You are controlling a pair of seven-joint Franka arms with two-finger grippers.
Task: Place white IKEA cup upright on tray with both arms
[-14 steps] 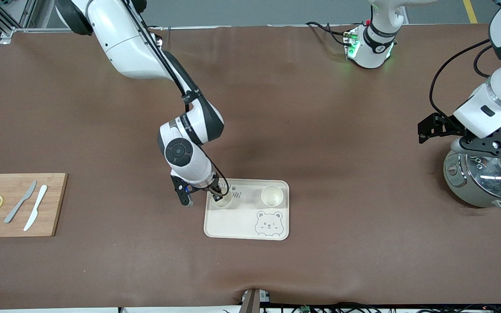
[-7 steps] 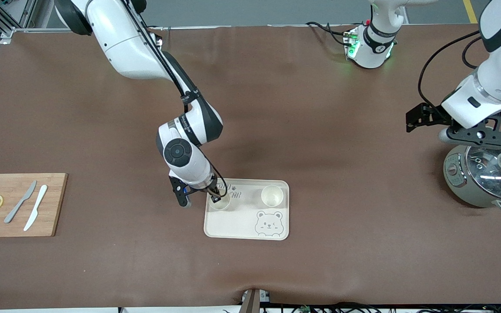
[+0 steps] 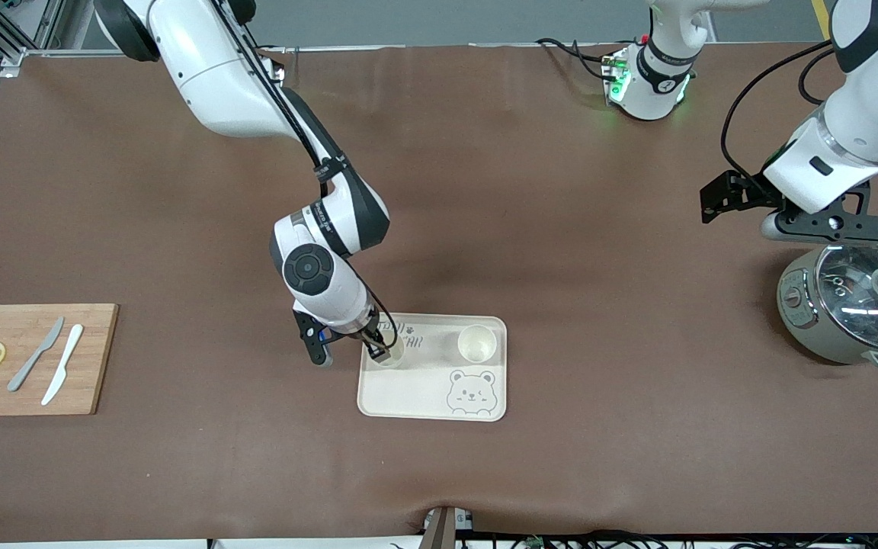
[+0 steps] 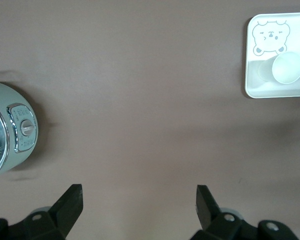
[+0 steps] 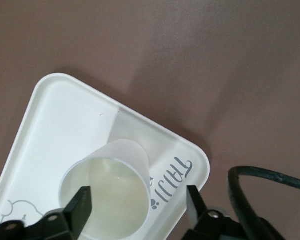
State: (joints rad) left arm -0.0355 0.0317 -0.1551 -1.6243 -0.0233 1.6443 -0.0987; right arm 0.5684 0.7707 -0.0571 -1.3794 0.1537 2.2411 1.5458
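Nearest you, the tray point(image 3: 408, 400) lies flat on the table, its bear face at the near edge and the lettering along the far one. Two white cups stand upright on it in the far half. One cup point(image 3: 477, 343) sits toward the left arm's end, alone and untouched. The other cup point(image 3: 386, 357) stands toward the right arm's end, and your right gripper point(image 3: 379, 352) is right at it. In the right wrist view you see that cup point(image 5: 107, 195) mouth up, with the fingers point(image 5: 80, 205) spread to either side of the rim; one stands inside the mouth, the other outside, not pinching the wall. Farther off, toward the left arm's end, a cooker point(image 3: 854, 305) with a glass lid sits on the table. Your left gripper point(image 3: 828, 225) hangs in the air over the table beside the cooker, jaws wide apart and holding nothing.
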